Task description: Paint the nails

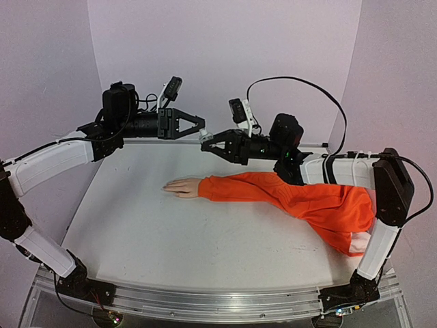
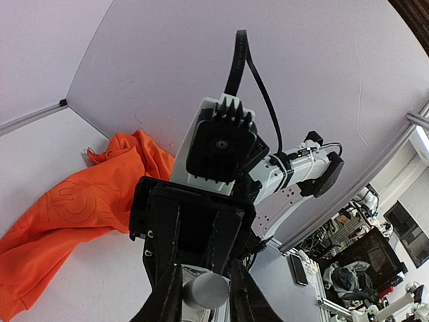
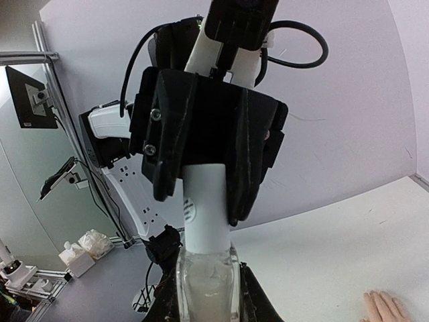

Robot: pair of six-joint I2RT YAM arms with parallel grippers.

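- Aluminium rail point(image 1: 205, 301) runs along the near edge, closest to the overhead camera, with both arm bases bolted to it.
- White table point(image 1: 171, 232) reaches from that rail back to the lilac wall point(image 1: 225, 48).
- Left arm point(image 1: 51, 164) and right arm point(image 1: 389, 198) both bend inward over the far part of the table, so their wrists meet nose to nose in the air.
- Orange sleeve point(image 1: 293, 198) lies across the right half of the table, bunched up beside the right arm, with its cuff toward the middle.
- Mannequin hand point(image 1: 181, 186) sticks out of that cuff and lies flat on the table. Its fingers point to the robot's left, and it is closer to the rail than the grippers and apart from both.
- Right gripper point(image 1: 205, 145) has its jaws clamped on the glass body of the small clear bottle point(image 3: 204, 288).
- Left gripper point(image 1: 203, 128) faces it, its jaws drawn narrow and pressed to both sides of the white cap point(image 3: 204, 208), which sits directly on the bottle's neck.
- Nails point(image 1: 166, 185) are at the fingertips, down on the table — too small to make out singly.
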